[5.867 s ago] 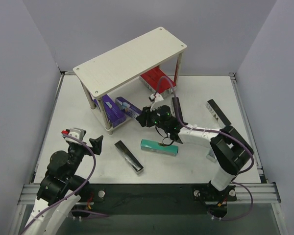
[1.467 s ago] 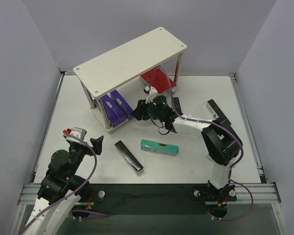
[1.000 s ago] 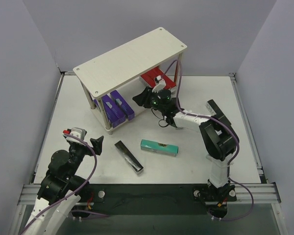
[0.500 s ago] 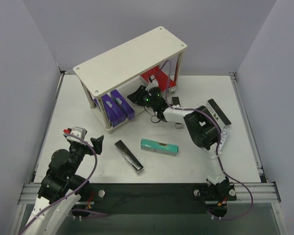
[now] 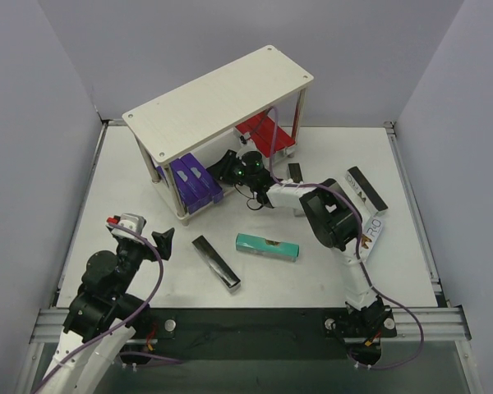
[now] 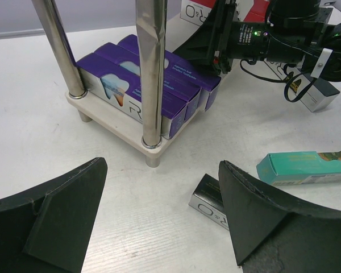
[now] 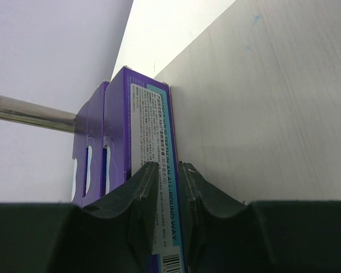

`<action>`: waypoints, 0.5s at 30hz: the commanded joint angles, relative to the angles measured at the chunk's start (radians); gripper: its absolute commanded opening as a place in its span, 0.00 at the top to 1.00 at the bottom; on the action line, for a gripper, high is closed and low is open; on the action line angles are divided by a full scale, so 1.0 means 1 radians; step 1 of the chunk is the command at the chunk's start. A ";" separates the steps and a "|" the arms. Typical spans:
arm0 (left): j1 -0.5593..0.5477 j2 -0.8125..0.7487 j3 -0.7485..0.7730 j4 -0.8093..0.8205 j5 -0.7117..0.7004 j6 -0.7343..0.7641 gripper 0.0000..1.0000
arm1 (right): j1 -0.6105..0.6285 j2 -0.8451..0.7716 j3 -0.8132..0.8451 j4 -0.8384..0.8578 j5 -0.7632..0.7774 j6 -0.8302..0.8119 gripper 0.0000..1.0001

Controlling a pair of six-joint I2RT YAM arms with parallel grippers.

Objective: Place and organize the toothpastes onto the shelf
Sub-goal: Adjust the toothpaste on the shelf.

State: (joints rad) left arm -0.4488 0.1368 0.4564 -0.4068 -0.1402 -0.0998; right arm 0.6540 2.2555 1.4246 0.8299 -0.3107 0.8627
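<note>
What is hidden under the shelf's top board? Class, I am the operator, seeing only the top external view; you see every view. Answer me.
Observer: The right gripper is shut, its tips at the printed side of the outermost purple carton.
Operator: How do the purple cartons lie?
Observer: Packed side by side on the lower board, in the left wrist view.
Operator: And the left gripper?
Observer: Open, holding nothing.

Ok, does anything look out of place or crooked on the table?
Yes. A teal carton and a black carton lie loose at odd angles on the table, and a second black carton sits far right. The purple cartons on the shelf look tidy.
</note>
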 commanded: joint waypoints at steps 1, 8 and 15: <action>0.007 0.007 0.005 0.048 0.017 0.003 0.09 | 0.015 -0.017 0.033 0.074 -0.038 0.009 0.77; 0.007 0.007 0.007 0.048 0.021 0.005 0.09 | -0.019 -0.082 -0.042 0.087 -0.015 -0.007 0.75; 0.007 0.009 0.008 0.049 0.030 0.005 0.09 | -0.051 -0.172 -0.142 0.100 -0.011 -0.027 0.72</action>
State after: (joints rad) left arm -0.4488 0.1387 0.4564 -0.4068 -0.1257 -0.0998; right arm 0.6224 2.2040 1.3300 0.8570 -0.3164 0.8589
